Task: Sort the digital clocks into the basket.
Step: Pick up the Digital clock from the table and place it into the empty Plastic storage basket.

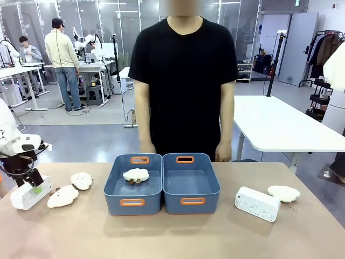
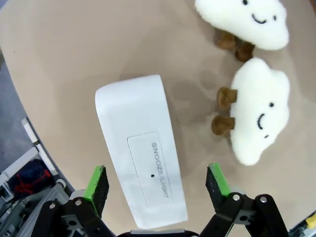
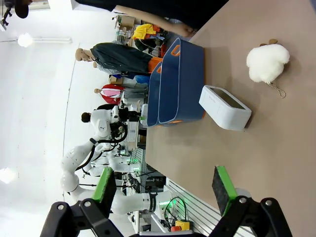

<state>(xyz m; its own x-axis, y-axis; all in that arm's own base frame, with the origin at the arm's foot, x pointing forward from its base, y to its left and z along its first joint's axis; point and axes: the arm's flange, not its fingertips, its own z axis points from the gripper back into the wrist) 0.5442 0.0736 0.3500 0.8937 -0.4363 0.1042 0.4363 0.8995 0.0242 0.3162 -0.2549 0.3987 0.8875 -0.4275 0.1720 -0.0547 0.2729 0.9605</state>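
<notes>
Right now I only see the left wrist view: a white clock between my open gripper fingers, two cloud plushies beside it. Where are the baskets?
Observer: Two blue baskets stand side by side in the middle of the front view, the left basket nearer to your left gripper, the right basket beyond it.
Operator: Anything in them?
Observer: One cloud plush lies in the left basket.
Operator: And the other clock?
Observer: The second clock lies past the right basket, beside another cloud plush.
</notes>
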